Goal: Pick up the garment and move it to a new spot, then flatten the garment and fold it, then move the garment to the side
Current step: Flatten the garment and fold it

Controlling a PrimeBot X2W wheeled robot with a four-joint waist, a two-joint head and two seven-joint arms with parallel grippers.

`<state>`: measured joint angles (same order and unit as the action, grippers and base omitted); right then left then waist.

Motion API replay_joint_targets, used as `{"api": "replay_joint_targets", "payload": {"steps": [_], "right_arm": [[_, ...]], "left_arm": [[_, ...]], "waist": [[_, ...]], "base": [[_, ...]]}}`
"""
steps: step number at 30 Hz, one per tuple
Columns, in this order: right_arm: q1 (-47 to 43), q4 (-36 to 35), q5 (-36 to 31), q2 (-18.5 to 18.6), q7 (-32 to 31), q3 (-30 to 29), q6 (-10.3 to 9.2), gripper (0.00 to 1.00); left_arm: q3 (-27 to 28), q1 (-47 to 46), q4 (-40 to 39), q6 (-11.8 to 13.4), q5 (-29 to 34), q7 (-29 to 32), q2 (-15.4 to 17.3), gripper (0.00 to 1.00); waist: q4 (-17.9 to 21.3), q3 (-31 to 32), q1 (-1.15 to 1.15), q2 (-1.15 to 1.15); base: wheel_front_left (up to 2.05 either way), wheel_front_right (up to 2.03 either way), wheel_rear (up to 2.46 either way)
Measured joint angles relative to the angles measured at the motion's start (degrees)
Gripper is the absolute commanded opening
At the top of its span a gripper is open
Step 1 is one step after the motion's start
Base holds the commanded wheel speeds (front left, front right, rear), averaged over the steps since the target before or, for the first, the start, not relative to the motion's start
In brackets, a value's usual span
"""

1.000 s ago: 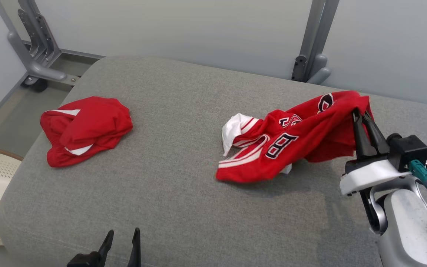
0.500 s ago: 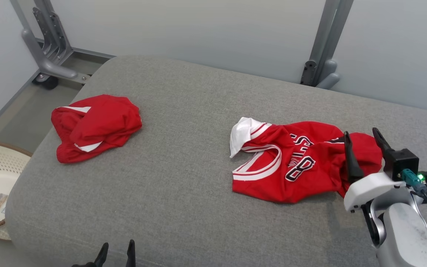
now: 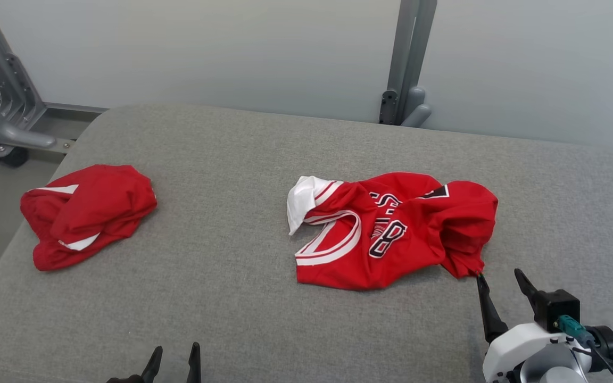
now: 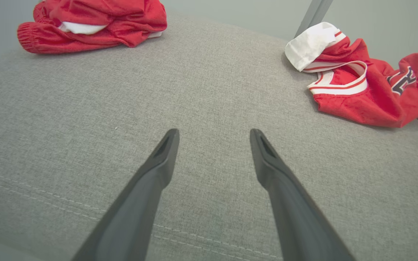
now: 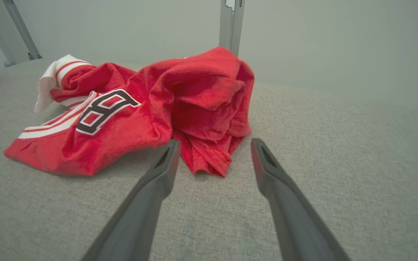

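A red number-8 basketball jersey [image 3: 386,231] lies crumpled just right of the middle of a grey upholstered cushion [image 3: 232,298], white lining turned out at its left end and its right side bunched into a ridge. A second ago the right gripper was shut on that right side and held it off the cushion; half a second ago the fingers had parted and the fabric had dropped. Now the right gripper [image 3: 499,275] stands empty, fingers spread wide, drawn back toward the cushion's near right, with a trailing hem corner just beside its fingertips; the right wrist view shows that corner [image 5: 209,165] lying between the two fingers. The head camera has also swung, so the scene's shift is not the jersey's own.

The release suggests the carry to a new spot is finished and flattening comes next: the jersey is folded over itself and nowhere near flat.

The left gripper [image 3: 176,348] waits at the cushion's near edge, fingers likewise apart and holding nothing. A second red garment [image 3: 88,213] sits bundled at the cushion's left end, well apart from the jersey, with bare fabric between them. Open cushion surrounds the jersey on every side, most generously toward the near edge and the right end. A grey metal post [image 3: 405,58] rises behind the cushion's far edge.
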<state>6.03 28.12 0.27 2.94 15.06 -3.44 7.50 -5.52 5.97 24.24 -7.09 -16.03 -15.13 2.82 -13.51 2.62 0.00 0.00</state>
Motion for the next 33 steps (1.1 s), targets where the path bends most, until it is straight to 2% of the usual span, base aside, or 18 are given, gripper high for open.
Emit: {"api": "replay_joint_targets", "payload": {"steps": [17,26,33], "right_arm": [[-1.6,-1.9,2.9,-0.2,0.0,3.0,0.00,1.00],[-1.2,-2.8,2.2,-0.2,0.0,3.8,-0.01,1.00],[-0.5,-3.4,0.9,-0.1,0.0,3.5,-0.01,1.00]], "left_arm": [[-1.5,-0.2,-1.1,0.3,-0.1,0.0,0.0,1.00],[-5.7,-5.4,-2.5,0.0,-1.4,0.0,0.0,1.00],[-6.8,-13.5,1.5,-0.2,0.0,0.0,0.0,1.00]], "waist": [[2.8,0.1,0.00,0.00],[7.6,-0.7,0.00,0.00],[13.0,-2.4,0.00,0.00]], "base": [[0.00,0.00,0.00],[0.00,0.00,0.00],[0.00,0.00,0.00]]}}
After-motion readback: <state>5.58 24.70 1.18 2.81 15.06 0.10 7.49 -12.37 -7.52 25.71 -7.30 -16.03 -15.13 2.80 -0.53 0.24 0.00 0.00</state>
